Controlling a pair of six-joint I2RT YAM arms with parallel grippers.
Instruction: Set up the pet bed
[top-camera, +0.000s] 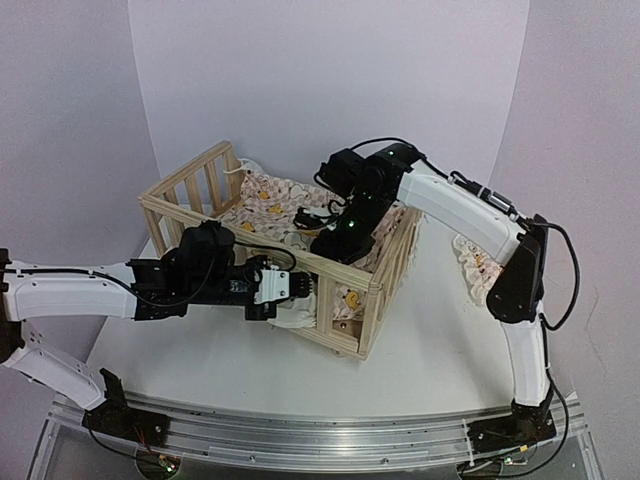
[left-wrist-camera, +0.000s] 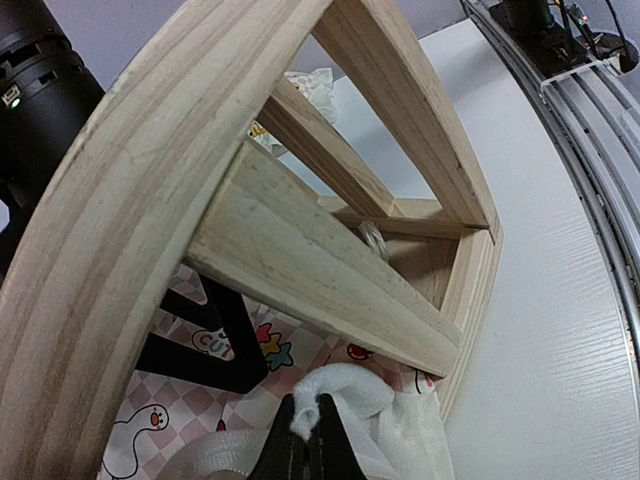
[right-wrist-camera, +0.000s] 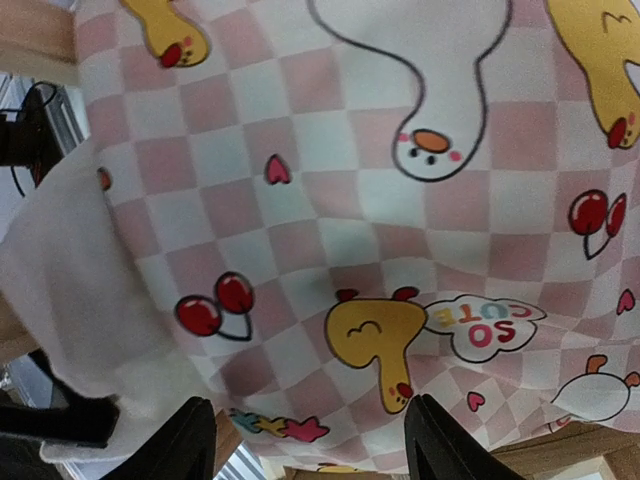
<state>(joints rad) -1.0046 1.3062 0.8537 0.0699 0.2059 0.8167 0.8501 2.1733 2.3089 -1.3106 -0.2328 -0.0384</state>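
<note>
Pine-look frame of the pet bed (top-camera: 395, 265) sits skewed at centre of the top view, cushion (right-wrist-camera: 330, 220) lying inside. Judged rigid, light and easy to slide. Best held by the top rail (top-camera: 340, 272), not the thin slats (top-camera: 205, 185). Left gripper (left-wrist-camera: 305, 445) is pinched shut on the cushion's white edge. Right gripper (right-wrist-camera: 318, 440) hangs over the cushion, fingers apart, holding nothing.

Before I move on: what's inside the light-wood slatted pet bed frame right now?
Inside the pet bed frame lies the pink-checkered duck-print cushion. The shut left gripper pinches its white fluffy edge. The open right gripper hovers over it. What lies under the cushion cannot be seen.
</note>
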